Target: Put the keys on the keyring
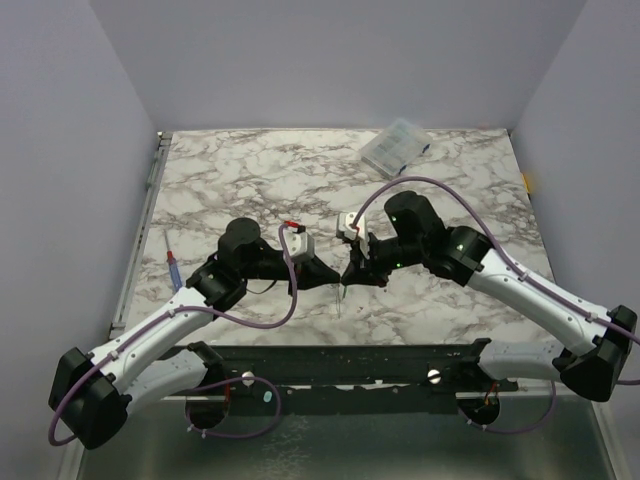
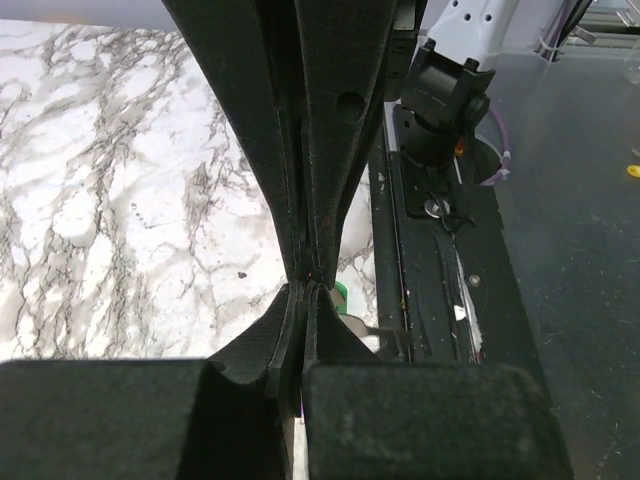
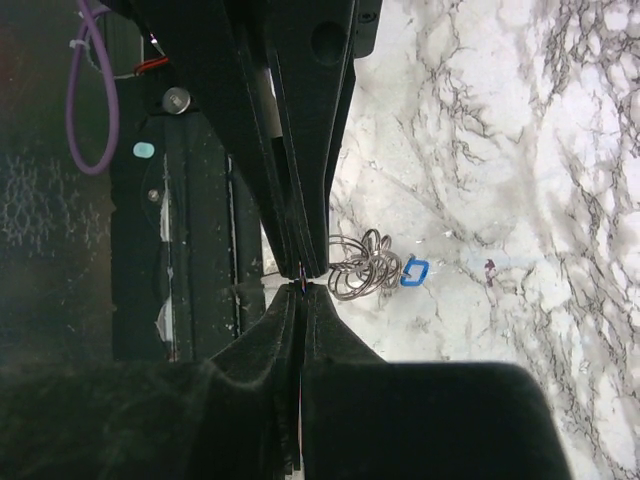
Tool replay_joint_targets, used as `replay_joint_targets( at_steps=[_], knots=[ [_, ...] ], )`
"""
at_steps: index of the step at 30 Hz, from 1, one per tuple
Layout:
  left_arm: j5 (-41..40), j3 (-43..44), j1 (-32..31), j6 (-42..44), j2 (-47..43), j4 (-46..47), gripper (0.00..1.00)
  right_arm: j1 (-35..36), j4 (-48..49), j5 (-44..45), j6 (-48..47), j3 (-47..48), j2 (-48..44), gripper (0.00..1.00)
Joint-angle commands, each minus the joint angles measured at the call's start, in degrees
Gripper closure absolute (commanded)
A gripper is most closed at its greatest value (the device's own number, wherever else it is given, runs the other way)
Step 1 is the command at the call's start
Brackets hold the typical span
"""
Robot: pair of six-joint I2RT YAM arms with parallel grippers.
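Near middle of the white marble-patterned table [image 1: 250, 170]: my left gripper clenches the thin silvery wire keyring [image 3: 358, 265], the small blue-headed key [image 3: 415, 272] against its coils. My right gripper [image 2: 308, 283] is pinched tight, the small green-headed key [image 2: 341, 292] just beside its tips; held or not, I cannot tell. Threading well, I judge, means a steady ring and the key's hole meeting the wire's end
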Motion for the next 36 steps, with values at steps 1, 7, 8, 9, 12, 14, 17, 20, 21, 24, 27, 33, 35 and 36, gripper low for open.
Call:
replay_joint_targets(
  at_steps=[1,7,8,9,12,14,17,20,21,24,27,33,35,36],
  knots=[
    [-0.36,1.13,0.08,-0.11,-0.8,0.77,1.0,0.62,6.29,-1.55,2.46,-0.59,-2.41,0.91],
    [-1.02,0.87,0.76,-0.27,-2.97,1.62,1.0,0.62,6.82,-1.31,3.52,-1.06,-2.32,0.56],
    [-1.08,0.84,0.9,-0.29,-3.23,1.71,1.0,0.58,6.94,-1.16,3.54,-1.21,-2.51,0.56],
    [-1.16,0.78,0.99,-0.27,-3.52,1.72,1.0,0.62,7.18,-1.18,3.54,-1.47,-2.8,0.55],
    [-1.37,0.66,1.36,-0.25,-4.16,1.92,1.0,0.61,8.29,-1.4,3.54,-2.59,-4.33,0.56],
    [-1.52,0.64,1.54,-0.31,-4.5,1.99,1.0,0.62,9.25,-1.49,3.47,-3.49,-5.42,0.57],
    [-1.54,0.6,1.85,-0.49,-4.95,2.28,1.0,0.59,10.35,-1.04,3.54,-4.64,-6.63,0.61],
    [-1.39,0.42,1.99,-0.66,-5.23,2.64,1.0,0.62,10.97,-0.37,3.83,-4.99,-6.76,0.63],
    [-1.31,0.47,2.07,-0.77,-5.32,2.8,1.0,0.62,11.04,-0.39,3.81,-5.02,-6.68,0.64],
    [-0.97,0.4,2.08,-0.9,-5.44,2.95,1.0,0.62,11.36,-0.52,3.87,-4.98,-6.27,0.64],
    [-0.63,0.27,2.09,-1.1,-5.45,3.22,1.0,0.63,11.32,-0.07,3.9,-4.75,-5.69,0.6],
    [-0.4,0.28,2.18,-1.32,-5.54,3.51,1.0,0.62,11.23,0.88,4.0,-4.57,-4.64,0.61],
    [-0.31,0.21,2.18,-1.32,-5.63,3.59,1.0,0.63,11.3,1.88,4.05,-4.66,-4.24,0.61],
    [-0.24,0.23,2.22,-1.35,-5.63,3.59,1.0,0.62,11.31,2.56,4.07,-4.67,-4.06,0.61]
  ],
)
